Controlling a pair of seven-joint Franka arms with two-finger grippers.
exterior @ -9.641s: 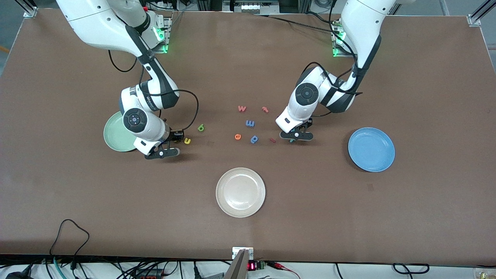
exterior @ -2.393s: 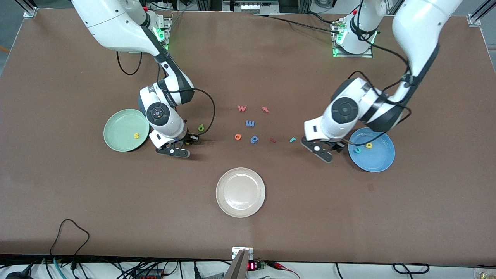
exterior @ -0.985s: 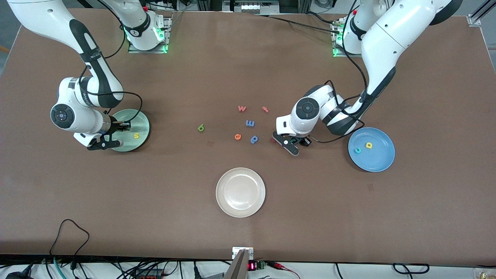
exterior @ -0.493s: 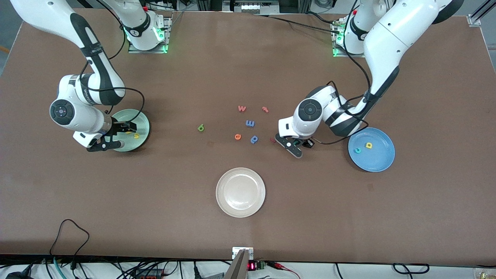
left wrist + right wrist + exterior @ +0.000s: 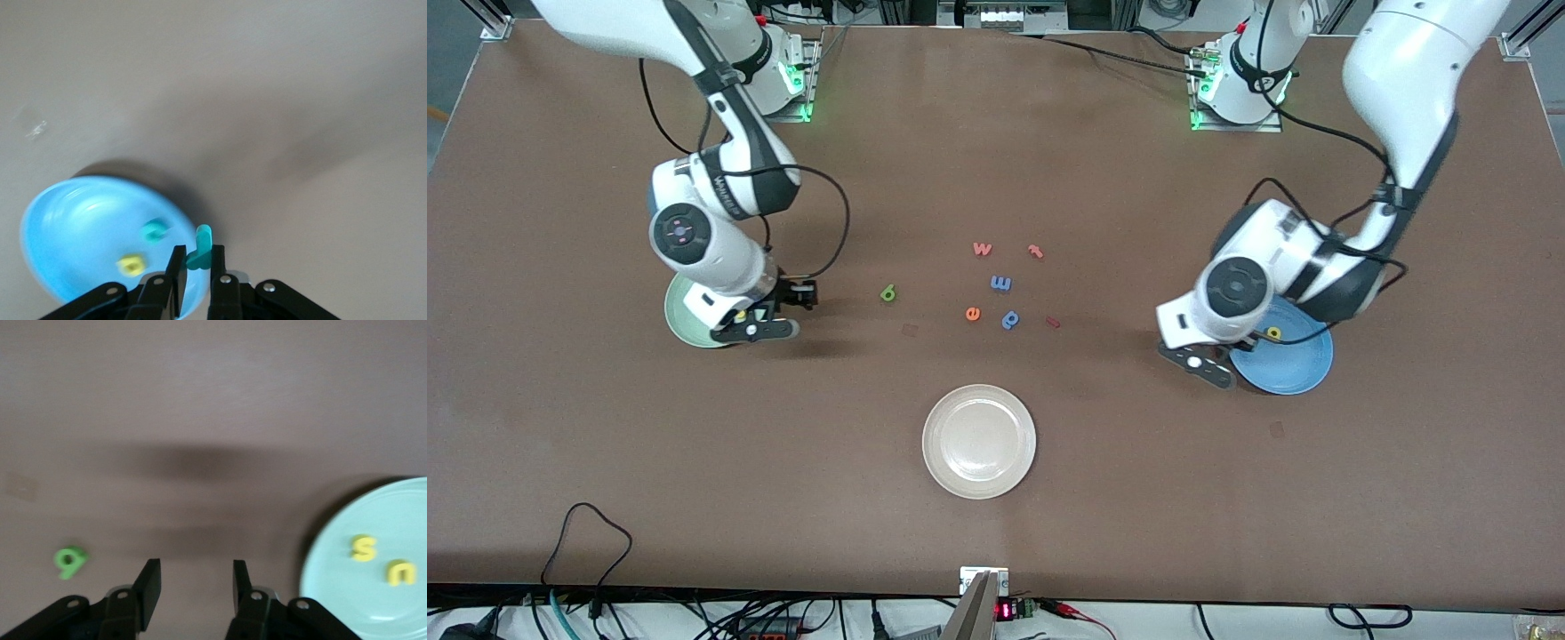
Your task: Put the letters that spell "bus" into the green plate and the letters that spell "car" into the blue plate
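My left gripper (image 5: 197,257) is shut on the teal "r" (image 5: 201,248) and hangs over the rim of the blue plate (image 5: 67,227). In that plate lie the teal "c" (image 5: 154,231) and the yellow "a" (image 5: 131,265). The front view shows this gripper (image 5: 1249,342) at the plate's (image 5: 1294,366) edge toward the table's middle. My right gripper (image 5: 197,587) stands open and empty over bare table beside the green plate (image 5: 333,587), which holds the yellow "s" (image 5: 363,547) and "u" (image 5: 401,572). The green "b" (image 5: 887,292) lies on the table between the right gripper (image 5: 796,298) and the loose letters.
Loose letters lie mid-table: a salmon "w" (image 5: 982,249), a salmon "t" (image 5: 1035,251), a blue "m" (image 5: 1001,283), an orange "e" (image 5: 973,313), a blue "p" (image 5: 1010,318) and a small red bar (image 5: 1053,322). A cream-white plate (image 5: 978,441) sits nearer the front camera.
The left gripper closed on the "r" and carried it from the table to the blue plate's edge. The right gripper left the "u" in the green plate and moved off toward the "b".
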